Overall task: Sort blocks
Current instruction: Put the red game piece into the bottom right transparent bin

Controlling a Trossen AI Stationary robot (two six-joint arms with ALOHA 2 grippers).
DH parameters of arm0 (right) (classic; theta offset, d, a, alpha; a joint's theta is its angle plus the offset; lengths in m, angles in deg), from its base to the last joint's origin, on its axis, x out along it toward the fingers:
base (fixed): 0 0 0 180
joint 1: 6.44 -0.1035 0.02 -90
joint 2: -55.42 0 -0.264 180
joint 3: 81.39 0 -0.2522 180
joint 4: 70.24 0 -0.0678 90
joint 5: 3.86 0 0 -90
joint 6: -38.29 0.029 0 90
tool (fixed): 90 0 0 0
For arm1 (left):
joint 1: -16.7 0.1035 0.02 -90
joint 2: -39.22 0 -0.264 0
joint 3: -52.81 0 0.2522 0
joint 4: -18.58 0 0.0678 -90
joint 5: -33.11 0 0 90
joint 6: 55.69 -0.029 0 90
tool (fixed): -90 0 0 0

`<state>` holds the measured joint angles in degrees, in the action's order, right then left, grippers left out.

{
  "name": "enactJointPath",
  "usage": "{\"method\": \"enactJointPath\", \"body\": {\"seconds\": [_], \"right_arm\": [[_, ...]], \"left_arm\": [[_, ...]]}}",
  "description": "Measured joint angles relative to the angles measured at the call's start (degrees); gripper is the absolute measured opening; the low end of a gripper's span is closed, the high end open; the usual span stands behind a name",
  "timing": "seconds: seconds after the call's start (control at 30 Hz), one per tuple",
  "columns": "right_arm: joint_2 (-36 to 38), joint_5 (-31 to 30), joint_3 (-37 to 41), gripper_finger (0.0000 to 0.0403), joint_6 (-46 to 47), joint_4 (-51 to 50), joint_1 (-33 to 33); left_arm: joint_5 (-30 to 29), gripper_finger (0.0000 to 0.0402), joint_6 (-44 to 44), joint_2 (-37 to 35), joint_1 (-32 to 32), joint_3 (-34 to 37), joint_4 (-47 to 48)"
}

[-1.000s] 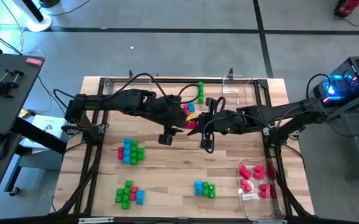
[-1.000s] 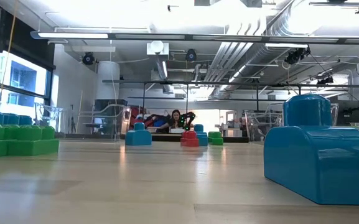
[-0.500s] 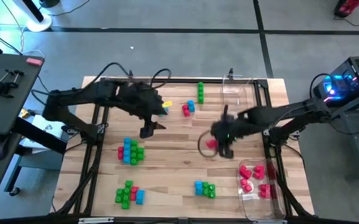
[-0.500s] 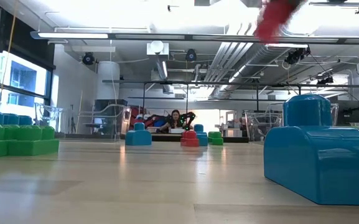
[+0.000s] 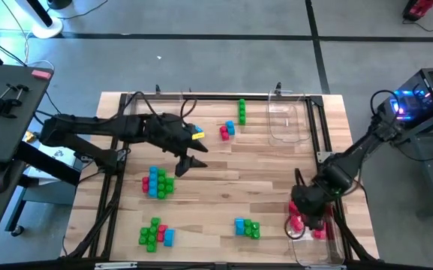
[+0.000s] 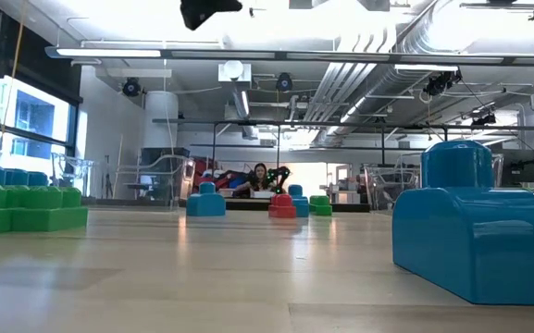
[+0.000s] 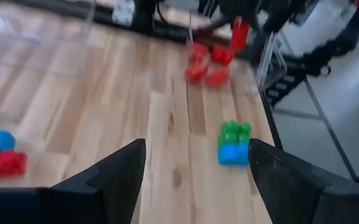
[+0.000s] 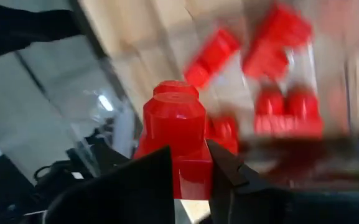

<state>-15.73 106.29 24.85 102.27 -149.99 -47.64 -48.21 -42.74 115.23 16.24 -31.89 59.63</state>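
My right gripper (image 5: 306, 211) hangs over the clear tray (image 5: 335, 251) at the near right and is shut on a red block (image 8: 176, 127). Several red blocks (image 8: 279, 112) lie in that tray below it. My left gripper (image 5: 190, 161) hovers open left of the table's middle, with nothing between its fingers (image 7: 120, 180). Mixed heaps of green, blue and red blocks rest on the wood: one (image 5: 157, 182) at the left, one (image 5: 156, 234) at the near left and one (image 5: 248, 227) at the near middle. A red and blue pair (image 5: 227, 130) and a green stack (image 5: 242, 111) sit at the far side. My right gripper pinches the red block's lower body (image 8: 185, 171) between its two fingers, one on each opposite side. The block's round stud end (image 8: 174, 93) sticks out past the fingertips. The fingers point steeply down, and the block is lifted clear above the tray.
A second clear tray (image 5: 287, 120) stands at the far right. A dark frame rail (image 5: 201, 96) runs round the table. Bare wood lies between the block heaps in the middle. In the low view a big blue block (image 6: 475, 231) stands close to the camera.
My right gripper has carried the red block from the table's middle toward the near right corner, sinking and tipping to point down over the tray. My left gripper has drawn back from the middle toward the table's left.
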Motion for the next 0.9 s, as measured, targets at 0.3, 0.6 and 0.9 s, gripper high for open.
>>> {"method": "enactJointPath", "body": {"seconds": [0.3,0.6,0.9], "right_arm": [[0.1,1.42,5.73,0.012,12.81,-1.08,-3.3],[0.12,-3.52,-3.6,0.0238,6.73,0.89,-0.36],[-3.67,-37.66,-8.45,0.0243,-13.78,21.27,21.23]], "left_arm": [[-0.09,0.0268,0.86,0.08,5.46,-0.02,-4.46],[7.67,0.0268,-2.03,-0.54,8.9,-0.02,-2.87],[9.45,0.0268,-4.15,-4.47,8.12,4.14,4.61]]}}
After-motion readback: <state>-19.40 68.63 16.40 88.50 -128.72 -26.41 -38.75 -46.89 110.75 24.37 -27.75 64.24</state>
